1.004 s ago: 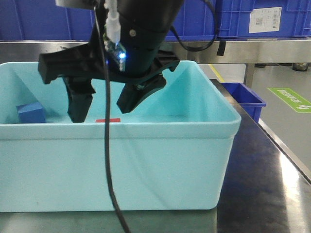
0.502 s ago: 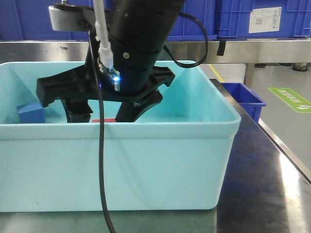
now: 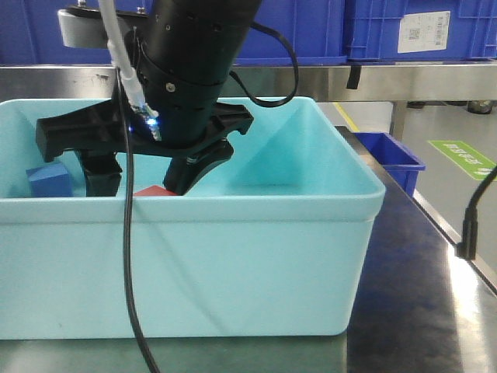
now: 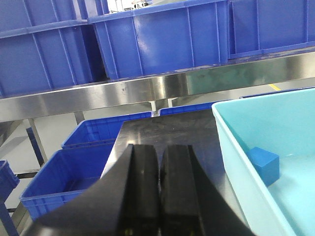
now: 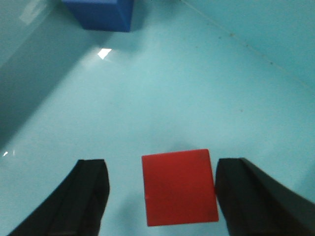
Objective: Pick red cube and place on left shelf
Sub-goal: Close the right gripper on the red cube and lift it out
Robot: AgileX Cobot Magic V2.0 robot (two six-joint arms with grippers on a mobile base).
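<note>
Saw the red cube [image 5: 179,187] on the tub [image 3: 233,256] floor, flat between the jaws of the wide-open, empty right pincer [image 5: 170,196], off-centre. Saw the left pincer [image 4: 160,187] closed, empty, outside the tub.

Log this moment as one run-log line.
phase: pre-grasp | right gripper: open, straddling red cube in turquoise tub | left gripper: shut, beside tub

Large dark-blue plastic crates [image 3: 373,23] stand on a brushed stainless-steel shelf [image 3: 435,78]. The dark glossy metal table [image 3: 411,311] reflects light. The grey floor [image 3: 458,124] bears a green sign [image 3: 463,159] and a yellow line [image 3: 347,116]; open blue bins [image 4: 59,206] stand there.
</note>
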